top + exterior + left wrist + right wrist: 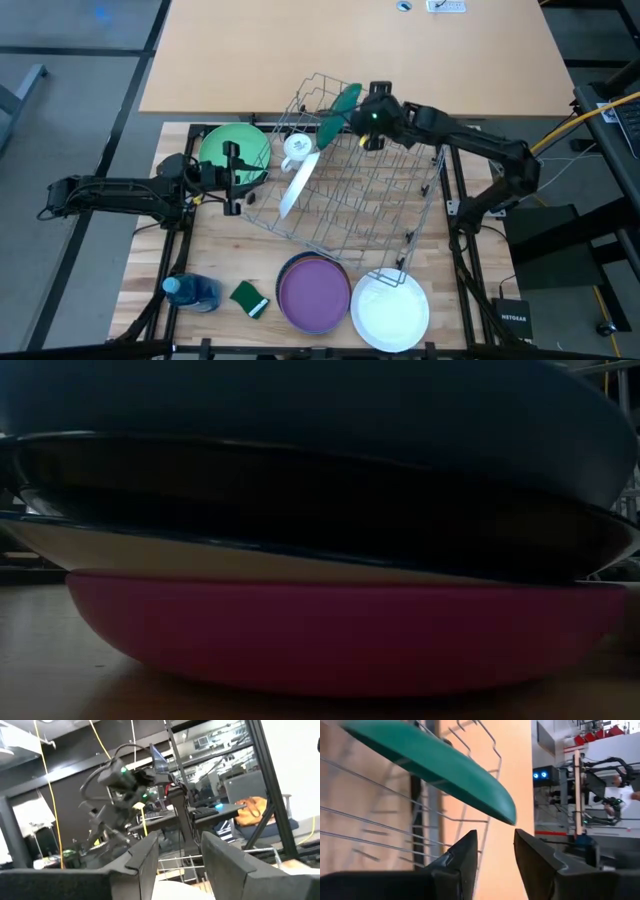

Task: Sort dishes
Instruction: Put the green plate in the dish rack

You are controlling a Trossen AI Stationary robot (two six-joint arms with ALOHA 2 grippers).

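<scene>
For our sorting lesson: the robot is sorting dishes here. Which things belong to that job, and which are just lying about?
Belong to the job:
dark green plate in the wire rack
white plate in the rack
light green plate
purple plate stack
white plate on the table
white mug

Just lying about:
green sponge
blue bottle
</scene>
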